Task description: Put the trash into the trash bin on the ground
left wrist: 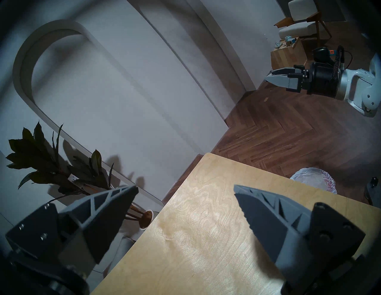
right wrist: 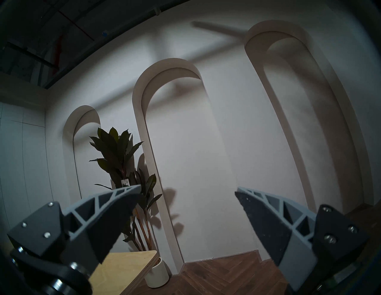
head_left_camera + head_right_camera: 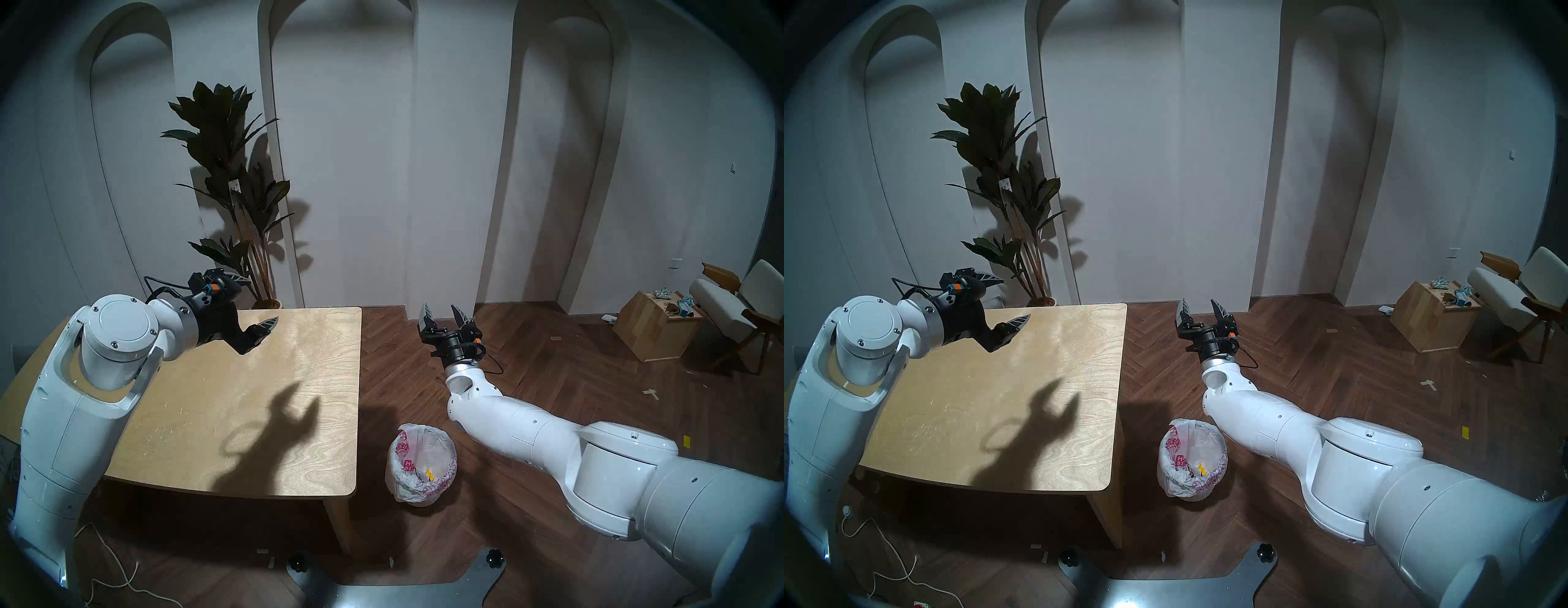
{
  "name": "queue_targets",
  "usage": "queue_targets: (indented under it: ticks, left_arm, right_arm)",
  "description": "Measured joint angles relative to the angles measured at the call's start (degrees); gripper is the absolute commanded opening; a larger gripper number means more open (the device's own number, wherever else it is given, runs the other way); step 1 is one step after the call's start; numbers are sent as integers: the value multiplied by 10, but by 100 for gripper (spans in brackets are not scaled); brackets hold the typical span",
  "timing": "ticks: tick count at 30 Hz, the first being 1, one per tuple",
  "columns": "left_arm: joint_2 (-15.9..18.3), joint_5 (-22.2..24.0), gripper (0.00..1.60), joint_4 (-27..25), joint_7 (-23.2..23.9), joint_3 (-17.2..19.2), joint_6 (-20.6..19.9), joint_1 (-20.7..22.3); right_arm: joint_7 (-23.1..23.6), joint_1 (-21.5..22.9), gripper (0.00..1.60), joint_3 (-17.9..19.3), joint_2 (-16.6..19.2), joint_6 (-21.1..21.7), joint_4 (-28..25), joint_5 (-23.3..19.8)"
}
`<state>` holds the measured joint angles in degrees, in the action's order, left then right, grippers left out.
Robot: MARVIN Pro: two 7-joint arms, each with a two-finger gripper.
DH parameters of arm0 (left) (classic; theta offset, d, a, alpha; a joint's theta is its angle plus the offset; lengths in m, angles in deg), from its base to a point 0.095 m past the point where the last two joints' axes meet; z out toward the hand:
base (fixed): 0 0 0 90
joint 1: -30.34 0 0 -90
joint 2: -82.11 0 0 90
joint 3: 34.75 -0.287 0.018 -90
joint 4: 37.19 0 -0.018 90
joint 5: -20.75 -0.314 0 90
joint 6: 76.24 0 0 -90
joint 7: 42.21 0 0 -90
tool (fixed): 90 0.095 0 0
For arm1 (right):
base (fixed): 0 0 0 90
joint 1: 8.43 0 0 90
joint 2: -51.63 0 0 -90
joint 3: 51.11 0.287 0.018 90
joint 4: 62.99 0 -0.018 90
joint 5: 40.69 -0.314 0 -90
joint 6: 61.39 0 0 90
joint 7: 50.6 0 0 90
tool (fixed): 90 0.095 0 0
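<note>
Herringbone floor carries the trash bin (image 3: pixel 421 464), upright with its mouth facing up, just right of the table (image 3: pixel 254 403); a yellow scrap of trash (image 3: pixel 431 474) is seen inside. Both the left gripper (image 3: pixel 254 308) and right gripper (image 3: pixel 445 316) are spread and empty. The bin lies at 6 o'clock from the right gripper, judged the nearer; a few scraps are seen on the floor outside it.

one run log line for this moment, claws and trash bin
left claw: open, empty, above table | right claw: open, empty | trash bin: on floor beside table, yellow scrap inside

Bare plywood worktop (image 3: pixel 254 382). Potted plant (image 3: pixel 229 170) behind it, against arched wall. Far right: open wooden box (image 3: pixel 653 327) of clutter beside cushioned chair (image 3: pixel 738 305).
</note>
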<state>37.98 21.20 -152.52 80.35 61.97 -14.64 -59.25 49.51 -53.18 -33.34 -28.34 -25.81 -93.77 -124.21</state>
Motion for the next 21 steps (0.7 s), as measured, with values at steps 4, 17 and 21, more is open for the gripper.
queue_targets:
  ticks: [4,17,21]
  left_arm:
    - [-4,-4,160,17,-8,0,0,9]
    - [-15,-15,160,60,-29,0,0,38]
    - [-18,-18,160,69,-34,-1,0,45]
  right_arm:
    - [4,-3,160,1,1,0,-10,0]
    - [13,-12,160,5,8,0,-37,0]
    - [16,-14,160,6,10,0,-43,0]
